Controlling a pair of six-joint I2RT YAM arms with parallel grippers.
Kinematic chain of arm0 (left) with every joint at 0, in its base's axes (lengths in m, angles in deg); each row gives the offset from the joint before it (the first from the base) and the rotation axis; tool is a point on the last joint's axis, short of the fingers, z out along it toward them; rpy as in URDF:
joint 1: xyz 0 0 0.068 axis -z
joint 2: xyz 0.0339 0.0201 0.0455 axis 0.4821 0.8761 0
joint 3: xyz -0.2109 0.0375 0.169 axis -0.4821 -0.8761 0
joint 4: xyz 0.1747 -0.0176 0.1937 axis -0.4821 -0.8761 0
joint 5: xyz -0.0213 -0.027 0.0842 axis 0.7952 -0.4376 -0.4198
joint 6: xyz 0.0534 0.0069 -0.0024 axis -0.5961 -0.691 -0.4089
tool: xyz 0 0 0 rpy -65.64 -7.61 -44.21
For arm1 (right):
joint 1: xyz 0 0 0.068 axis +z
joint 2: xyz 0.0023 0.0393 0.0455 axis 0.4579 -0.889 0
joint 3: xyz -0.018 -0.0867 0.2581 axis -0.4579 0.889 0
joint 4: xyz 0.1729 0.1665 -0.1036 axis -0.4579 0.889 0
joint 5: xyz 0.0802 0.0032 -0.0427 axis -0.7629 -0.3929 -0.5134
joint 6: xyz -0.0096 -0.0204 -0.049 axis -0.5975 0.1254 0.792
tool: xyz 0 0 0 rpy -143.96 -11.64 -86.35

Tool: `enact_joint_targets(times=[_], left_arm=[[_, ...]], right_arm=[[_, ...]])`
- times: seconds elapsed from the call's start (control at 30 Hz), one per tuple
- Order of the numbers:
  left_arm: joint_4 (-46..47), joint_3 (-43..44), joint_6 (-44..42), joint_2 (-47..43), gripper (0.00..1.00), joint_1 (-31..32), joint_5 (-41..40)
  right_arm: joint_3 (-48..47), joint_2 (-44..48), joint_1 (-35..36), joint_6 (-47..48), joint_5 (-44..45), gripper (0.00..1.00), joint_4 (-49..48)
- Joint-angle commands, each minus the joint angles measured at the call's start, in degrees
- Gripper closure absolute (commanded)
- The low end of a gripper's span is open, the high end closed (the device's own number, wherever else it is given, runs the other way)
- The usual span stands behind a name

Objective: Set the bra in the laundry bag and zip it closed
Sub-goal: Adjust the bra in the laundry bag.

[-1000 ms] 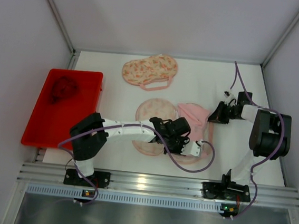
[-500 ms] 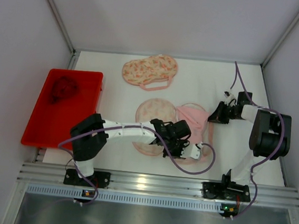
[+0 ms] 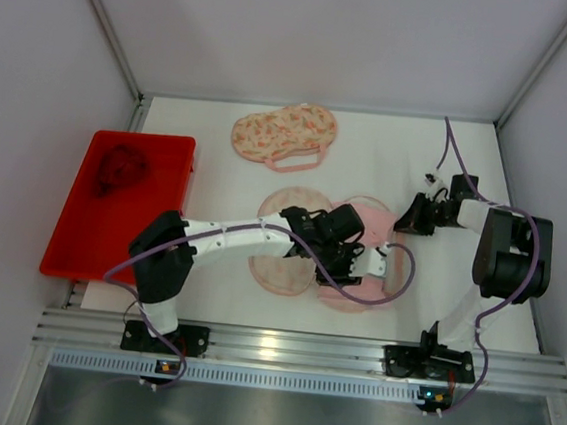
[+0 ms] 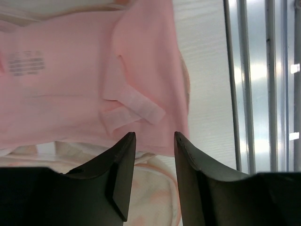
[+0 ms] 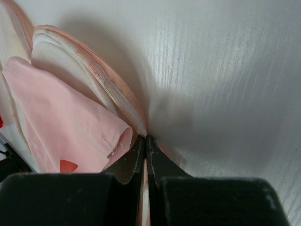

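The round patterned laundry bag [image 3: 286, 209] lies open in two halves at the table's middle. The pink bra [image 3: 375, 224] lies in its right half. My left gripper [image 3: 375, 265] hovers over the bra's near edge, open and empty. In the left wrist view the bra [image 4: 70, 89] fills the top and the bag lining [image 4: 150, 188] shows between the fingers of the left gripper [image 4: 154, 141]. My right gripper [image 3: 404, 223] is shut on the bag's right rim. In the right wrist view the right gripper [image 5: 146, 139] pinches the rim [image 5: 106, 82] beside the bra [image 5: 61, 117].
A second patterned fabric piece [image 3: 284, 134] lies at the back of the table. A red bin [image 3: 80, 243] holding a dark red item [image 3: 120, 169] stands at the left. The table's metal front rail [image 4: 263, 84] runs close to the bag's near side.
My left arm has moved up a little, raising its gripper over the bra. The bra looks pushed flatter in the bag. The right gripper has not moved.
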Motion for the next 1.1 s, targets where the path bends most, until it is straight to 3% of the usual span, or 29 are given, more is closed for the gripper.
enact_joint_targets(times=[0.0,0.2,0.5,1.07], left_arm=[[-0.89,5.04,0.43,-3.82,0.56,-3.03,2.23],[-0.90,7.24,-1.60,0.13,0.55,-4.70,3.19],[-0.28,13.58,3.32,7.60,0.51,-4.00,2.23],[4.64,10.24,6.31,10.94,0.53,-1.01,2.76]], right_arm=[[0.78,1.18,0.67,2.46,1.01,1.00,0.12],[0.61,1.36,0.76,2.99,0.84,1.00,0.91],[1.48,1.97,0.76,3.25,0.84,1.00,1.09],[1.57,1.45,0.76,3.34,1.01,1.00,1.00]])
